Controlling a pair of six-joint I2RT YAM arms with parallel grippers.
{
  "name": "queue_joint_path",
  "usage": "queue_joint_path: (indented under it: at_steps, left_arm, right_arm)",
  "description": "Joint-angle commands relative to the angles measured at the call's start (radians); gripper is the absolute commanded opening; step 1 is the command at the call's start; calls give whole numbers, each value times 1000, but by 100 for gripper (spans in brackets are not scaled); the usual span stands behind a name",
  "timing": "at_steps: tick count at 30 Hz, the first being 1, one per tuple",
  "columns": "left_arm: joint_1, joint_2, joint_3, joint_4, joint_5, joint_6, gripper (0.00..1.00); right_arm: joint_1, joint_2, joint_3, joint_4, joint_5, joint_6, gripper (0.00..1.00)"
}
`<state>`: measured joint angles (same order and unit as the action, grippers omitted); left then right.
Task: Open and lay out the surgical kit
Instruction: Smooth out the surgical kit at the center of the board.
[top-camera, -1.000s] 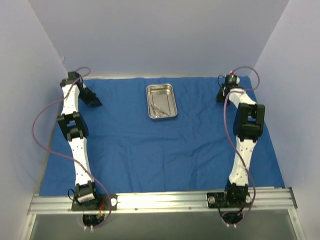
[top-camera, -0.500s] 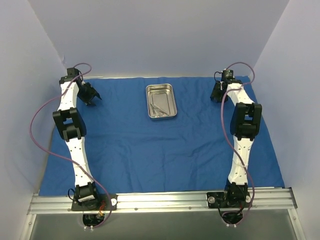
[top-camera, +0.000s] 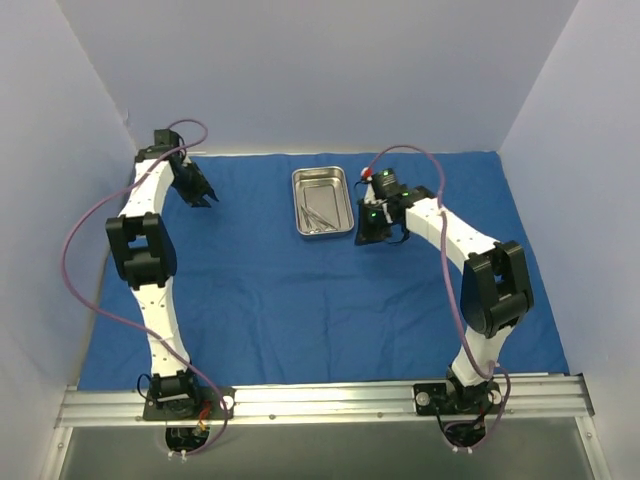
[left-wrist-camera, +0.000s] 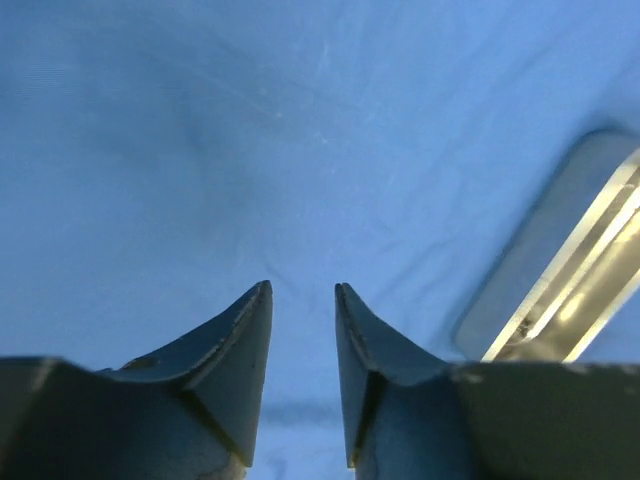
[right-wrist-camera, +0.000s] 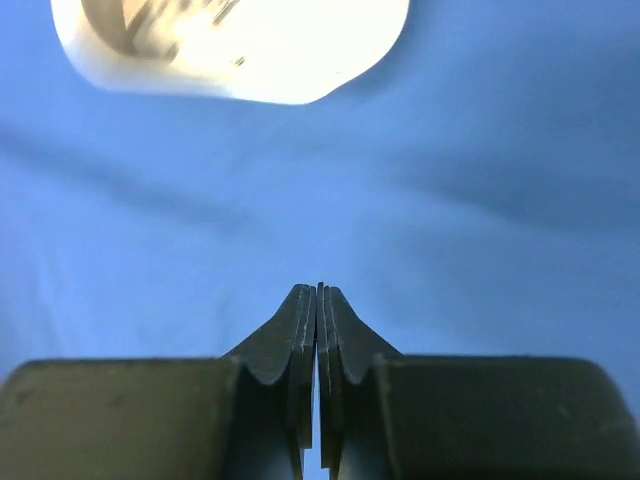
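Observation:
The surgical kit's blue cloth wrap (top-camera: 300, 300) lies spread flat over the table. On it at the back middle stands the shiny steel tray (top-camera: 323, 202), holding thin silver instruments (top-camera: 318, 217). My left gripper (top-camera: 203, 192) hovers over the cloth at the back left, jaws apart with nothing between them (left-wrist-camera: 302, 290); the tray's edge (left-wrist-camera: 560, 290) shows at its right. My right gripper (top-camera: 367, 232) sits just right of the tray, jaws pressed together and empty (right-wrist-camera: 319, 290), with the tray (right-wrist-camera: 240, 50) ahead of it.
Pale walls enclose the table on the left, back and right. A metal rail (top-camera: 320, 400) carrying both arm bases runs along the near edge. Purple cables loop off each arm.
My right arm swung from the back right corner in to the tray's right side, its jaws opening briefly and shutting again. My left gripper shifted slightly right along the back edge and stands wider than a second ago.

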<state>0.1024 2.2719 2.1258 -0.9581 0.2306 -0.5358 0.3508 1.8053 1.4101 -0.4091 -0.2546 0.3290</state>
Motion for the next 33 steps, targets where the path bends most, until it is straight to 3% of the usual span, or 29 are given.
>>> queue_joint_path:
  at_steps: [1,5,13,20,24,30,33]
  left_arm:
    - [-29,113,14,53,30,20,38]
    - [-29,211,103,21,12,17,37]
    - [-18,492,489,-171,-4,46,37]
    - [3,449,373,-87,10,51,37]
    - [11,498,486,-143,15,91,39]
    - [28,470,530,-162,29,120,44]
    - [31,381,434,-165,-22,128,44]
  right_arm:
    - [68,-20,-94,30,-55,30,0]
    - [134,3,-135,75,-69,44,0]
    - [230,65,-243,116,-55,74,0]
    - [315,120,-293,112,-81,104,0]
    - [341,100,-289,87,-89,114,0]
    - [310,61,-128,38,-34,59,0]
    - [330,69,1,-13,-14,7,0]
